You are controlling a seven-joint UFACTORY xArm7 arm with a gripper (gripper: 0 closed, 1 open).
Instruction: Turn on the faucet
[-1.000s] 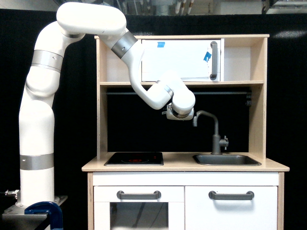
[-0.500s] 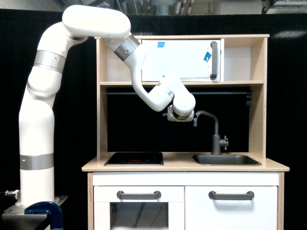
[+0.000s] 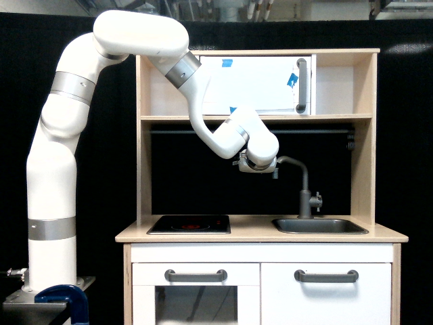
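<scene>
The gripper [image 3: 260, 167] sits at frame centre, just beside the hooked tip of the faucet [image 3: 304, 191]; whether its jaws are apart or together cannot be told, and contact is unclear. The faucet is slim dark grey metal, upright at the back of the dark sink [image 3: 319, 226], centre right. The arm [image 3: 74, 135] is smooth white with grey bands. The toy kitchen [image 3: 260, 237] is pale wood and white panels.

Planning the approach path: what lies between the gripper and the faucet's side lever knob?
Nothing: in the exterior view, only the faucet's own spout and stem separate the gripper from the knob.
</scene>
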